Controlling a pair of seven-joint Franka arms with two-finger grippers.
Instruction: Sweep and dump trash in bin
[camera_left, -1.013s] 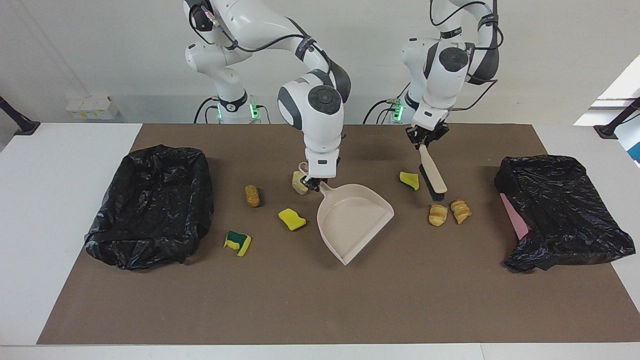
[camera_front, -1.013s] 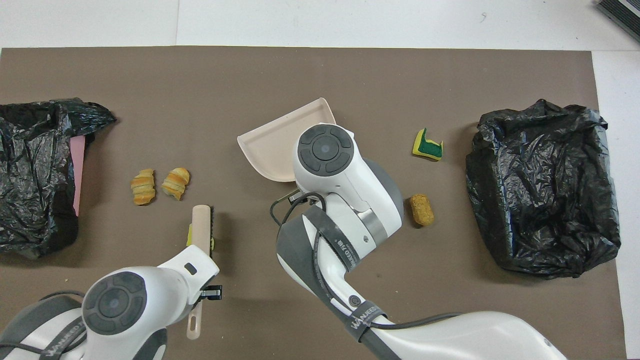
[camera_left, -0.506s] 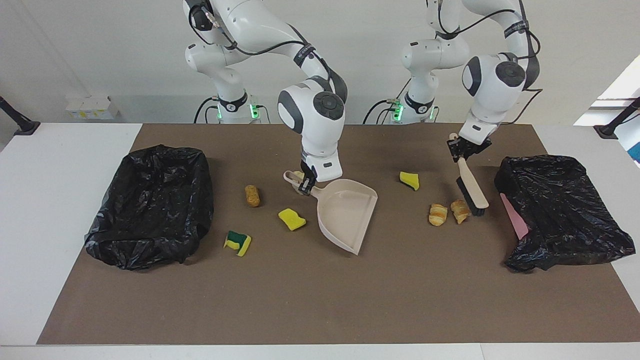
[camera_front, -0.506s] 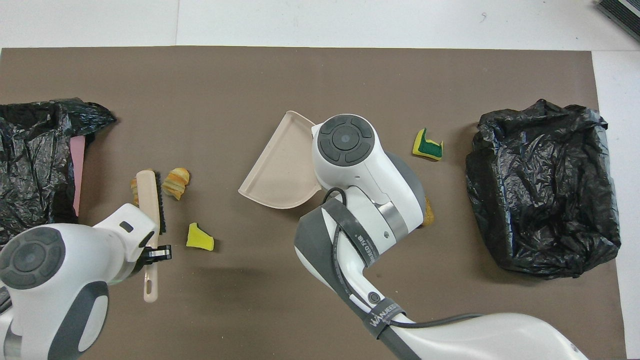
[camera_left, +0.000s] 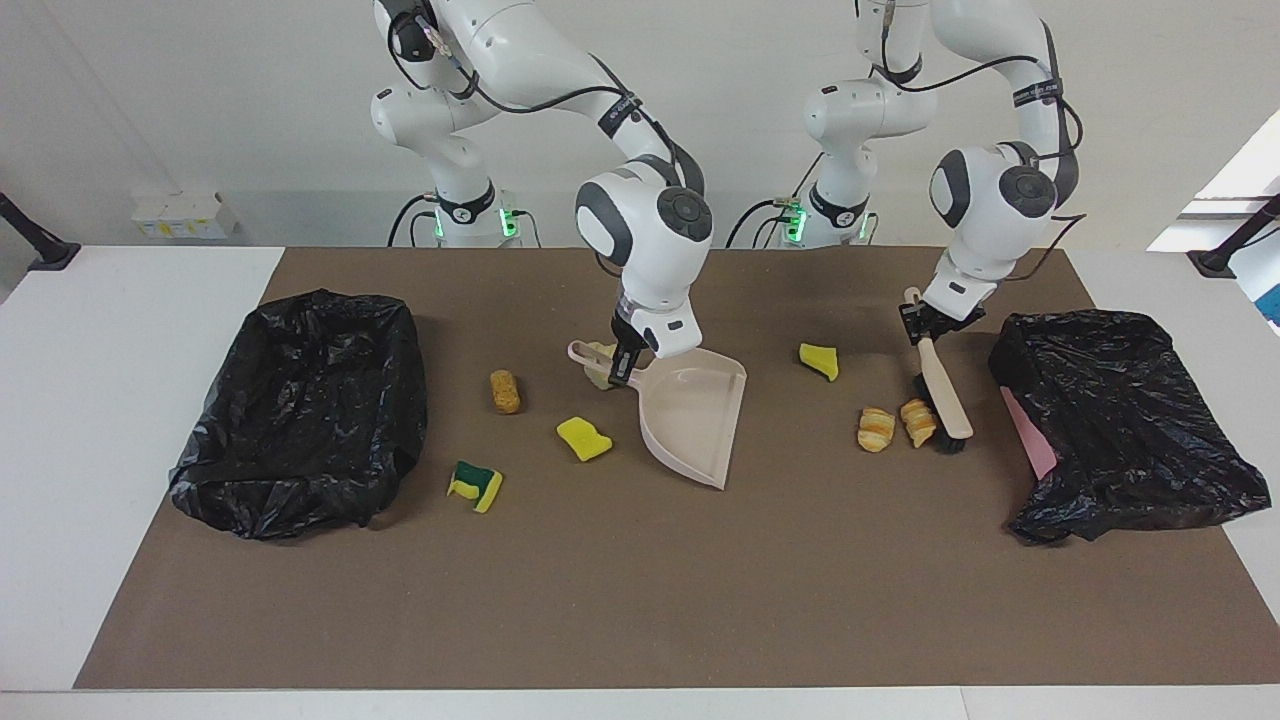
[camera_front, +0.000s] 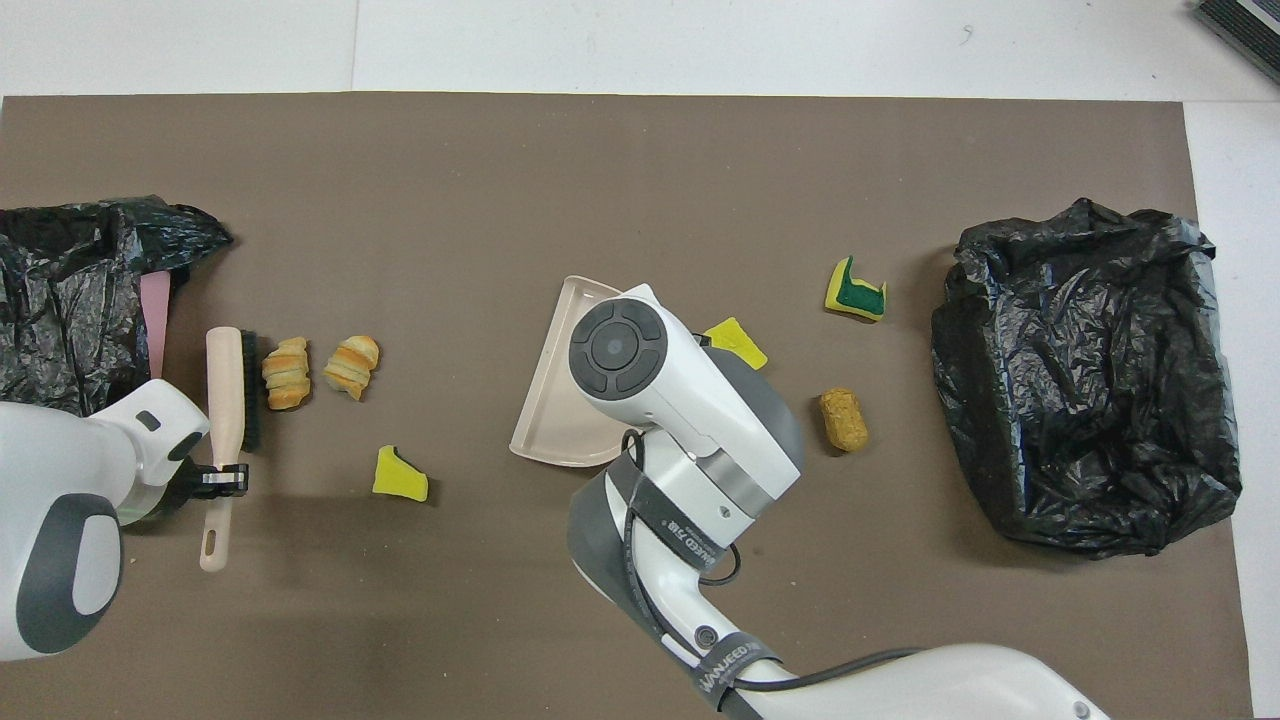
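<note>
My right gripper (camera_left: 620, 367) is shut on the handle of the beige dustpan (camera_left: 692, 412) at mid table; the arm hides that grip in the overhead view, where the pan (camera_front: 560, 385) shows. My left gripper (camera_left: 928, 321) is shut on the handle of the brush (camera_front: 226, 390), whose bristles (camera_left: 944, 412) rest beside two croissant pieces (camera_left: 876, 428) (camera_left: 917, 420). Other trash lies around: yellow sponge pieces (camera_left: 820, 360) (camera_left: 583, 438), a green-and-yellow sponge (camera_left: 476, 485), a brown lump (camera_left: 505, 391) and a pale scrap (camera_left: 598, 358) by the pan's handle.
A bin lined with a black bag (camera_left: 300, 410) stands at the right arm's end of the brown mat. A second black-bagged bin (camera_left: 1120, 420), with a pink edge (camera_left: 1030, 432) showing, stands at the left arm's end, close to the brush.
My left arm carried the brush over the croissant pieces and set it down between them and the nearby bin. My right gripper turned the dustpan so its mouth faces the left arm's end.
</note>
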